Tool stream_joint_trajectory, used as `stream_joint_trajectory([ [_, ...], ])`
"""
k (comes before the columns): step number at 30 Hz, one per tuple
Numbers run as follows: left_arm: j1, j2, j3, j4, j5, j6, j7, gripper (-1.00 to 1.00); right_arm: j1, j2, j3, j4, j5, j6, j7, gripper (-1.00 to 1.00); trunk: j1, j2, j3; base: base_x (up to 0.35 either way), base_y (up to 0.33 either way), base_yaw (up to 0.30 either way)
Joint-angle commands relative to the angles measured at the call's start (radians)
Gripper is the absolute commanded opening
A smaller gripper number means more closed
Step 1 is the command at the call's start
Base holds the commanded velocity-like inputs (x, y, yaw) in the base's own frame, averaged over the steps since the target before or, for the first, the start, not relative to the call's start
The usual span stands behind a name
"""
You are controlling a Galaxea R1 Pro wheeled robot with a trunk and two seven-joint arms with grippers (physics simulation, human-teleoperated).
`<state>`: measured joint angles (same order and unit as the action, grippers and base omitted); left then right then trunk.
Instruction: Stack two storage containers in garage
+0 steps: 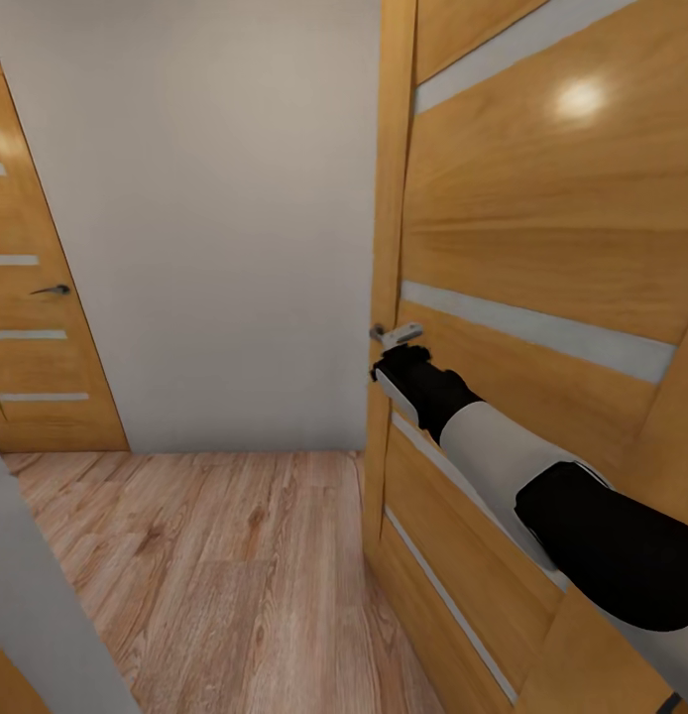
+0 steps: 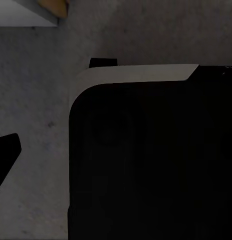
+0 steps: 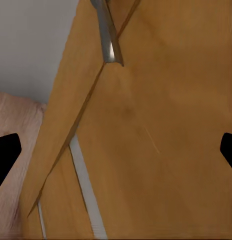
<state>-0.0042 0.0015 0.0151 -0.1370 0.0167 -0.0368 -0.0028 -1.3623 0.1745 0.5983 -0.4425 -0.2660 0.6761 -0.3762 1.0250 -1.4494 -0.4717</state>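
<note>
R claw [image 1: 396,342] wide open at door handle [image 1: 408,331].

A wooden door [image 1: 542,248] with 4 pale horizontal strips is seen close at the right of the head view, its metal lever handle [image 1: 396,334] set near its left edge. The same handle [image 3: 109,37] is shown in the right wrist view against the wood grain. A plain grey wall [image 1: 215,218] is seen behind. A 2nd wooden door [image 1: 37,327] with a dark handle [image 1: 52,290] stands at the far left. Light wood planks [image 1: 215,575] are laid below. A dark grey mottled surface [image 2: 30,100] is seen in the left wrist view.
</note>
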Motion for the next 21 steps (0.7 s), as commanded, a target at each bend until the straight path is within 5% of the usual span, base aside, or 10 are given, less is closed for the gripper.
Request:
stream_joint_trajectory([
  [1,0.000,0.000,0.001,0.000,0.002,-0.003,0.000,1.00,-0.001,0.000,0.009,-0.001,-0.010,0.013,-0.021,1.00,0.000,-0.001,-0.001,0.022,0.000,0.000],
  [11,0.000,0.000,0.002,0.000,0.002,-0.003,0.000,1.00,-0.001,0.000,0.018,0.016,-0.012,0.088,-0.261,1.00,0.000,-0.001,-0.001,0.004,0.000,0.000],
  [21,0.000,0.000,0.002,0.002,0.002,-0.003,0.000,1.00,-0.001,0.000,0.018,0.087,-0.009,0.080,-0.295,1.00,0.000,-0.001,-0.001,0.000,0.000,0.000],
])
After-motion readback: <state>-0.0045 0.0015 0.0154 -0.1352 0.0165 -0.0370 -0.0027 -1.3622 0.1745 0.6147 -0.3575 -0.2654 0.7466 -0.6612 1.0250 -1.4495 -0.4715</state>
